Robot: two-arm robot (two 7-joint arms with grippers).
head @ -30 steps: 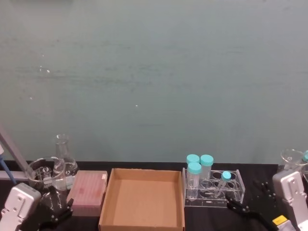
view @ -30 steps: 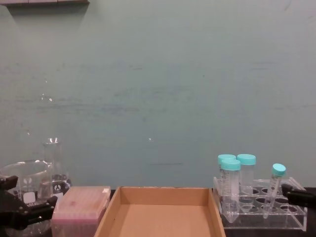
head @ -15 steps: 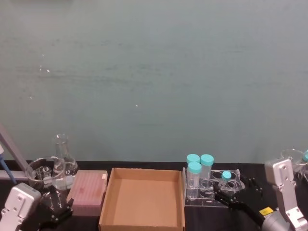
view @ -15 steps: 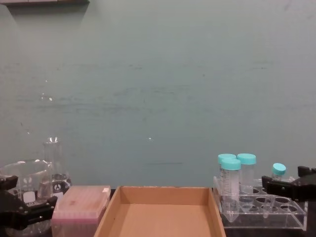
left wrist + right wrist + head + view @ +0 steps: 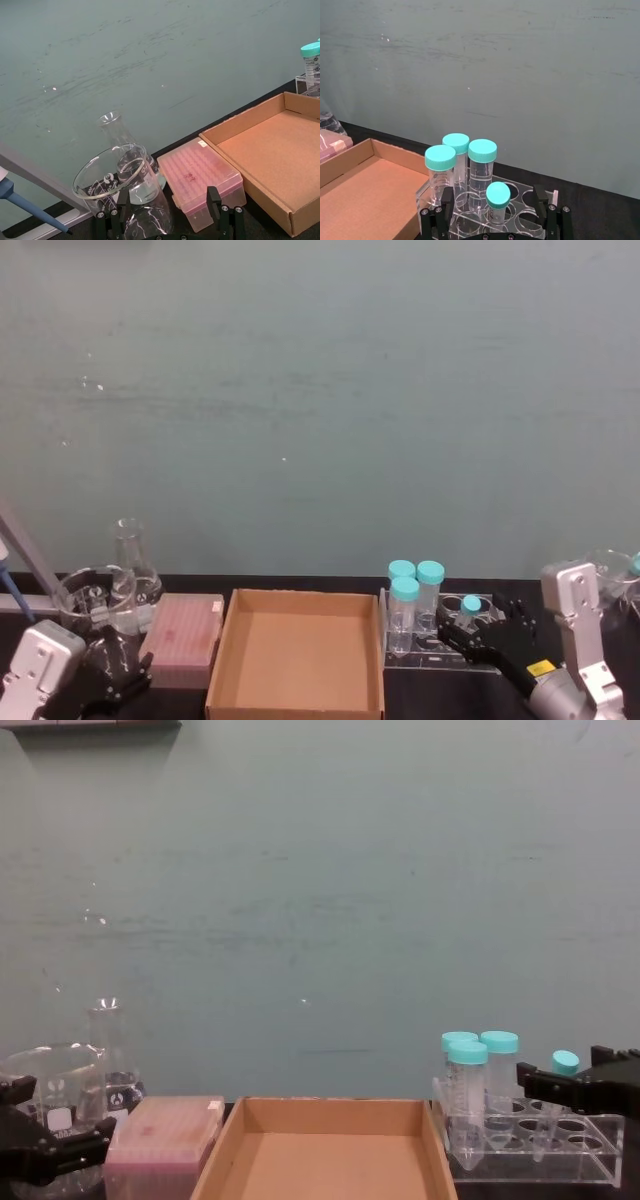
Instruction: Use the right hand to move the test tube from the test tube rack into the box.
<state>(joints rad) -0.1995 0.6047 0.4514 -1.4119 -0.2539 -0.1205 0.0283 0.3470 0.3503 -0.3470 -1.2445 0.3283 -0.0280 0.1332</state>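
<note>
One slim, clear, teal-capped test tube (image 5: 498,195) stands in the clear acrylic two-tier rack (image 5: 425,655), between the jaws of the black two-fingered right gripper (image 5: 492,202).
The jaws are spread and flank the tube's cap without touching it. The shallow brown cardboard box (image 5: 300,655) lies just beside the rack, to its left, on the dark desk (image 5: 395,695). The black left gripper (image 5: 167,222) rests with jaws apart near a round glass beaker (image 5: 112,175).
</note>
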